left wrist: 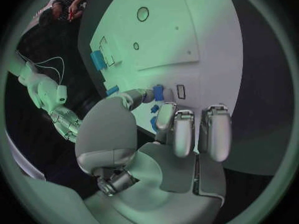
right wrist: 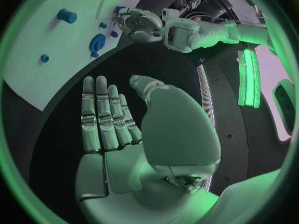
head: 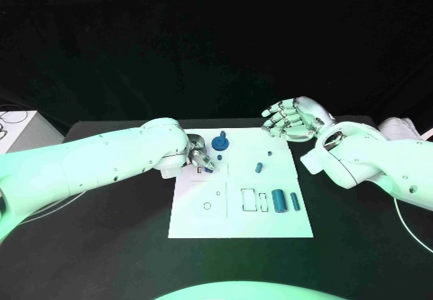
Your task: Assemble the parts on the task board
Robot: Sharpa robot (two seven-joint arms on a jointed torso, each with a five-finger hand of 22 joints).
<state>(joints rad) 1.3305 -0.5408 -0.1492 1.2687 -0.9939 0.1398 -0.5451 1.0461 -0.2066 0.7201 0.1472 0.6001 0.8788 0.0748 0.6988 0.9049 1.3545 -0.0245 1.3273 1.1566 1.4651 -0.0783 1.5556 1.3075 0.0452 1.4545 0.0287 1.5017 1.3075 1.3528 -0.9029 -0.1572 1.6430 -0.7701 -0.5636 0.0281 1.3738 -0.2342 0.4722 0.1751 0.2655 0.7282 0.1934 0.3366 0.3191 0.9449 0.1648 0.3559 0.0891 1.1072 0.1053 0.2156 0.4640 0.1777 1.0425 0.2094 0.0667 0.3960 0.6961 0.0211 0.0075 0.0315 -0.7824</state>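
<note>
I've got the left hand point(head: 197, 156) down over the upper-left part of the white rectangular task board point(head: 239, 219), fingers point(left wrist: 187, 134) curled downward close together. In the left wrist view the thumb tip and a finger tip meet on a small blue block part point(left wrist: 158, 92), so I read that as a pinch; the part is close to the board surface, can't tell if it's lifted or seated. A second small blue bit point(left wrist: 154, 109) shows just beside the fingers.

Right hand point(head: 293, 119) is up past the board's far right corner, over the black desk point(head: 361, 250), palm toward the board. Its fingers point(right wrist: 102, 114) are straight, side by side, thumb apart, nothing in them, touching nothing.

Other parts on the board: a round blue disc w/ a peg point(head: 222, 144) near the top edge, just beside the left hand; a short blue cylinder point(head: 259, 167) mid-board; a tiny blue dot-like piece point(head: 269, 152) above it; a fat blue cylinder point(head: 280, 200) and a thin blue pin point(head: 294, 200) lying side by side toward the right edge, next to outlined rectangular slots point(head: 248, 199). A small ring outline point(head: 208, 205) is on the left half.
</note>
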